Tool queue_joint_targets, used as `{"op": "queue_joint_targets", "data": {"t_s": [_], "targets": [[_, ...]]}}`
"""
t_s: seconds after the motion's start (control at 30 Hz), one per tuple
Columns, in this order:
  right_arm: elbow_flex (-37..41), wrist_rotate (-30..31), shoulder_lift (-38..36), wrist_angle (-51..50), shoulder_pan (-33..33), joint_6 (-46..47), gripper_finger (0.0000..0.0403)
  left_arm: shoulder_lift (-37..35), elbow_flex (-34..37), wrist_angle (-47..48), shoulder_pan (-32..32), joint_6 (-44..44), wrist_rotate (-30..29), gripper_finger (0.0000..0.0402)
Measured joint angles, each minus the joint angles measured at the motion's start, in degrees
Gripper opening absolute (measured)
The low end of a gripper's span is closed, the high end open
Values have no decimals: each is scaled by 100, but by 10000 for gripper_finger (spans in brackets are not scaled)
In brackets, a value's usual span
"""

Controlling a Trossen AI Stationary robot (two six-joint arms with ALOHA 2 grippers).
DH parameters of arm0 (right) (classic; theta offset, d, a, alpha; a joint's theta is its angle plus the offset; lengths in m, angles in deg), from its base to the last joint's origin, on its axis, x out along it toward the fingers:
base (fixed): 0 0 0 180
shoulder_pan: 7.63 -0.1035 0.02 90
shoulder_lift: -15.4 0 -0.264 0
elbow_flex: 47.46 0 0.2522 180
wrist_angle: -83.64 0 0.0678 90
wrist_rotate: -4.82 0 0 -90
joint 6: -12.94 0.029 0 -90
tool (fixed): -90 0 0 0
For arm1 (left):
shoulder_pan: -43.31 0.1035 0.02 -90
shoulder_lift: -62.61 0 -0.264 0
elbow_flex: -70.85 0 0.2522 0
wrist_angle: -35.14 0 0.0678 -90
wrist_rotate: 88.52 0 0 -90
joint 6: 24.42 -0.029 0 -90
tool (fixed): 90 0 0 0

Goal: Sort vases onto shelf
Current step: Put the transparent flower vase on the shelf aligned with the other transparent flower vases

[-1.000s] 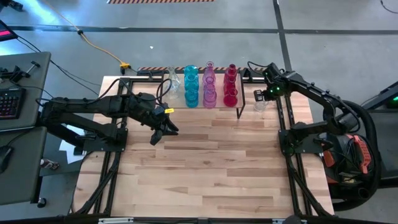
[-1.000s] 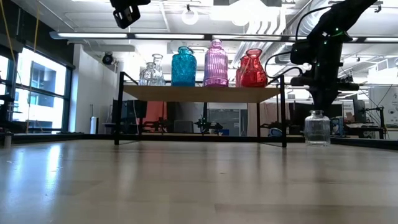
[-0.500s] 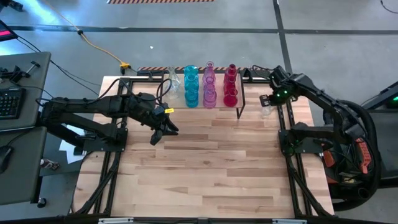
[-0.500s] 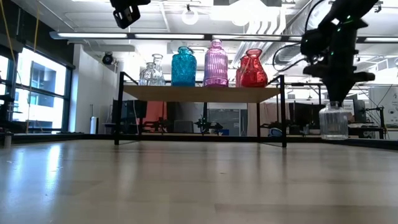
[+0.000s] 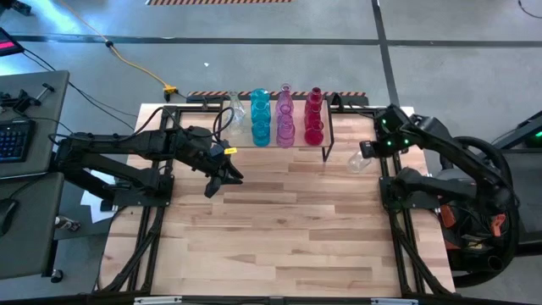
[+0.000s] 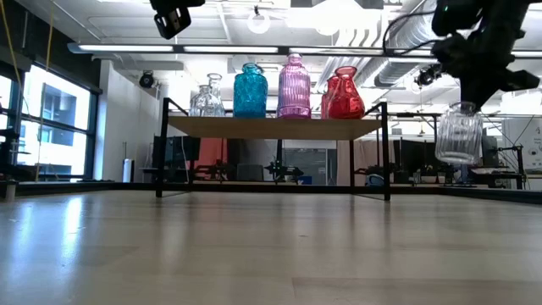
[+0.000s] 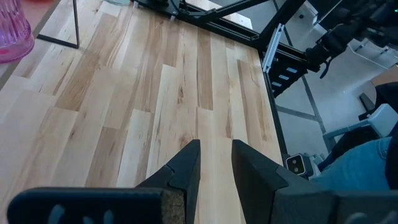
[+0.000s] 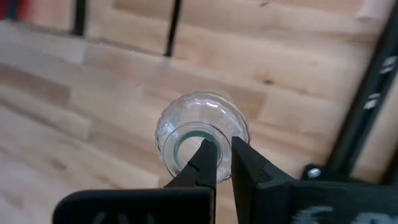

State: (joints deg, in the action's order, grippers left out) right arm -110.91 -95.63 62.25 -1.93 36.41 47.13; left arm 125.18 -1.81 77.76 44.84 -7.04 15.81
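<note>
While lifted off table, clear vase [image 6: 459, 133] hangs rim-pinched in right pincer [image 8: 217, 163].

From the low view the left hand [image 6: 172, 19] is cut off at the top edge, fingers unseen. On the shelf [image 6: 275, 127], the clear vases [image 6: 206, 100] overlap, so their count is unclear.

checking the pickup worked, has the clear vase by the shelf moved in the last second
Yes. In the low view the clear vase has risen off the table, hanging from the right end effector, and shifted right, away from the shelf.
</note>
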Motion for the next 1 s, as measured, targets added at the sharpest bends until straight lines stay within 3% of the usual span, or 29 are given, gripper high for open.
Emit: {"op": "queue_joint_targets", "data": {"t_s": [0.27, 0.6, 1.0], "targets": [[-2, -54, -262, 173, -1540, 1319, 0, 0, 0, 0, -1, -1, 1, 81], [-7, 394, 164, 2316, -3552, 2379, 0, 0, 0, 0, 0, -1, 2, 81], [-7, 443, 1364, 4567, -4512, 2247, 0, 0, 0, 2, -1, -1, 3, 81]]}}
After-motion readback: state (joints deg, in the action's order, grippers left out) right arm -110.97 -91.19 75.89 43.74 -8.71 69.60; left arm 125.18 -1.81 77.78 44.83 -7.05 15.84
